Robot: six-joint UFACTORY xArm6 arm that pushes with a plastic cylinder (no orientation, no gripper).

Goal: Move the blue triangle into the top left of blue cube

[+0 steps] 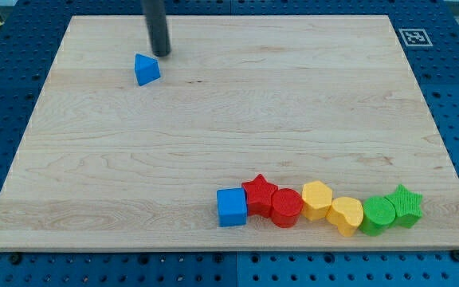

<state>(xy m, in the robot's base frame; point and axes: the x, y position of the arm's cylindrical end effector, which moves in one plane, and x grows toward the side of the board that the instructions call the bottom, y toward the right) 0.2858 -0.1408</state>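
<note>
Your blue plastic cube [231,207] down front beside a red plastic star [259,192], small blue plastic triangle [146,69] way up top-left, my tip [162,54] just right of it, no pincer here, nothing held

The small blue triangular block [146,69] lies flat on the wooden board near the view's top left, its point toward the view's right. The blue cube-shaped block [232,207] sits upright near the view's bottom, a little right of centre, at the left end of a row of blocks. The two are well apart, with the triangle far up and left of the cube.
</note>
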